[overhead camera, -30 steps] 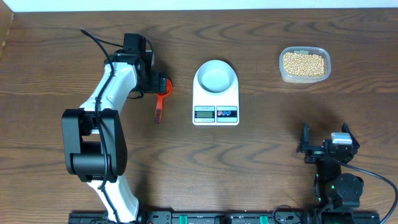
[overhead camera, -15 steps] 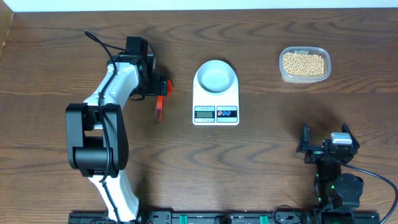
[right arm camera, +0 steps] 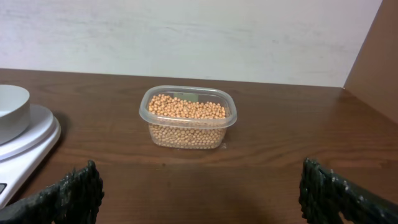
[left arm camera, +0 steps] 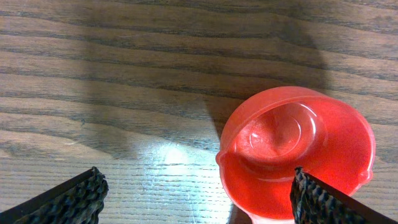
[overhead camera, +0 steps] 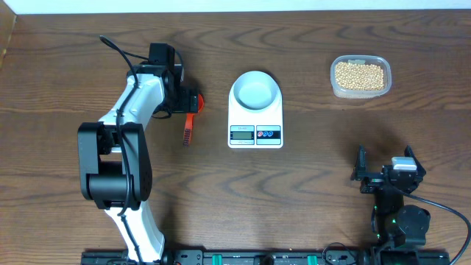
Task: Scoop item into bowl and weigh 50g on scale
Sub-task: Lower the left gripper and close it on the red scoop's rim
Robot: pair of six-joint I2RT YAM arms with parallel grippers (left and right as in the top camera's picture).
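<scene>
The left jaws stand wide open over a red scoop (overhead camera: pixel 193 103), which lies on the worktop (overhead camera: pixel 294 206) left of the scale (overhead camera: pixel 255 112), in the far left-of-centre part. In the left wrist view the scoop's round cup (left arm camera: pixel 298 149) sits only about half between the two dark fingers (left arm camera: pixel 68 199). It is much closer to the finger at the right of the picture, which overlaps its rim, and well apart from the other. The cup is empty, and the scoop's handle points toward the near edge.

The beans (overhead camera: pixel 359 75) are all in a clear plastic tub (overhead camera: pixel 335 87) near the far right corner, well apart from the left jaws, with the scale between them. The bowl (overhead camera: pixel 255 90) stands empty on the far half of the scale, whose display and buttons face the near edge.

The right jaws hang near the near right corner, also spread wide and holding nothing. Seen from the right wrist, the tub of beans (right arm camera: pixel 188 118) lies straight ahead between the fingers (right arm camera: pixel 348 193) but far off, and the scale's edge (right arm camera: pixel 28 146) shows at the left.
</scene>
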